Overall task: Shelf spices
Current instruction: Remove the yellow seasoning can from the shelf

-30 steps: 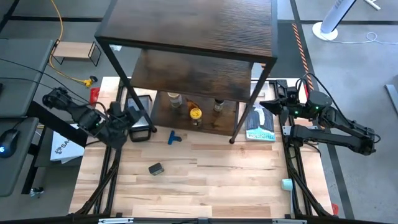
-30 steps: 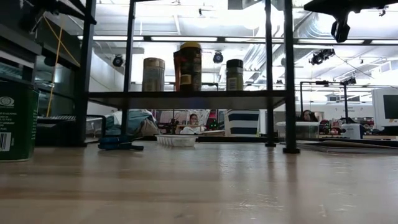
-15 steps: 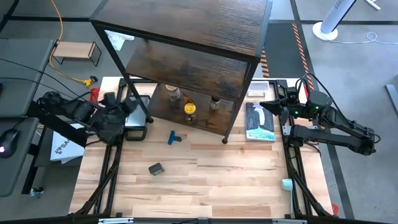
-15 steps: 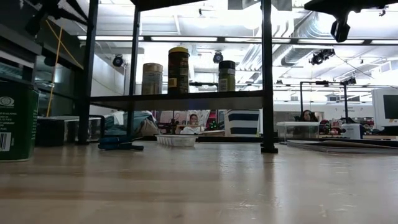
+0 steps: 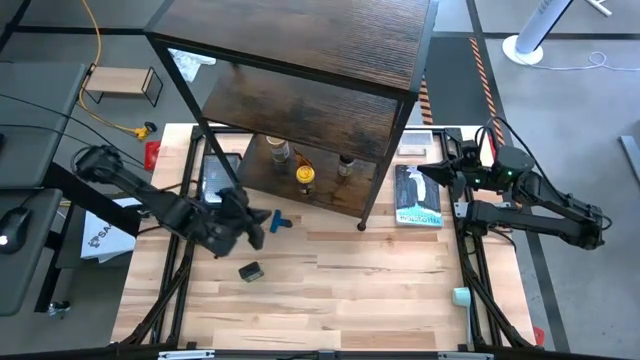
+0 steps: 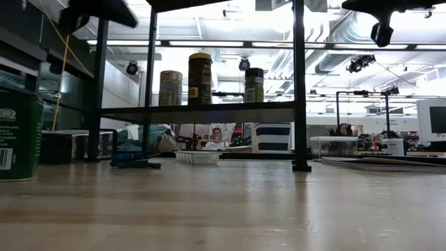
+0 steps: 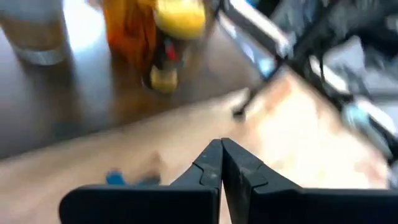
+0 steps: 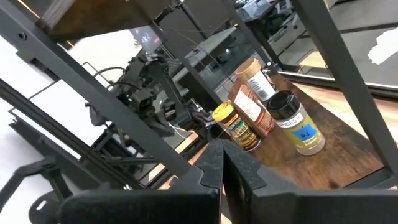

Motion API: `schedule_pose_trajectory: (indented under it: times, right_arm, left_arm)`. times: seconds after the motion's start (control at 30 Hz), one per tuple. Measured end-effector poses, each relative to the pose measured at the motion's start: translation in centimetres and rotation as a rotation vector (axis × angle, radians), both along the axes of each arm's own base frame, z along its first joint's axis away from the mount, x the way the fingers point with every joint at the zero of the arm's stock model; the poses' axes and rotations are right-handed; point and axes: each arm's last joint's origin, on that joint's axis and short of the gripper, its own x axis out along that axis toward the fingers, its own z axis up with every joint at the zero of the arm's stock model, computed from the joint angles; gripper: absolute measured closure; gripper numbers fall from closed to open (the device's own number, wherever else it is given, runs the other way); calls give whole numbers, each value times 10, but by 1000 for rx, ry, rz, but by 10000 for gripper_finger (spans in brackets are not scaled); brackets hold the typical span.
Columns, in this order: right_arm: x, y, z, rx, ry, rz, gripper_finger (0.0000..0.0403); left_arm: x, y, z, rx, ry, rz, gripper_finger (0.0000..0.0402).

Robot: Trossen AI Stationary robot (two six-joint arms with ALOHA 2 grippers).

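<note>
tabletop is light wood, with the shelf standing on its far half: dark brown boards, thin black frame, three tiers. both arms are up off the surface. left claw hangs over the tabletop just in front of the shelf's left front leg, fingers pressed together, nothing in them per the left wrist view. right claw sits off the shelf's right side, above a book lying flat there; fingers also pressed together and empty in the right wrist view. bottom shelf board carries four spices in a loose cluster: tan-lidded jar farthest back-left, yellow-lidded jar nearest the front edge, reddish-brown packet just beside the yellow one, black-lidded jar to the right. low view shows them upright in a row on that board. small dark grey box is on the bare tabletop, well in front of the shelf and just forward of the left claw. blue t-shaped piece lies flat between the box and the shelf, near the left claw.
</note>
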Motion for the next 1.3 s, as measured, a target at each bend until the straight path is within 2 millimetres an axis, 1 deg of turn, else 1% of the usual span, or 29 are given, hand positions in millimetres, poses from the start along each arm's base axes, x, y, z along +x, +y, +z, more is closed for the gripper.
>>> schedule_pose_trajectory:
  times: [0.13,0.27,0.37,0.43,0.57,0.7,0.87,1.0,1.3]
  right_arm:
    - [0,0,0,-2,1,-4,403]
    - [0,0,0,-1,1,-3,403]
    - [0,0,0,-17,5,-2,403]
    - [0,0,0,-26,7,10,403]
    - [0,1,-1,-37,15,43,403]
    - [0,1,-2,-37,27,54,403]
    - [0,2,-4,-45,49,58,403]
    - [0,2,-5,-53,58,62,403]
    - [0,2,-5,-63,63,62,403]
  left_arm:
    - [13,8,-9,108,-2,134,391]
    - [23,21,-12,134,16,193,354]
    - [31,29,-8,141,18,165,308]
    - [38,33,-4,139,7,109,271]
    - [50,41,4,218,15,-14,205]
    - [53,57,3,255,74,-28,166]
    - [53,73,1,306,148,-28,155]
    - [57,83,-1,321,185,-77,154]
    - [79,96,-11,370,193,-145,154]
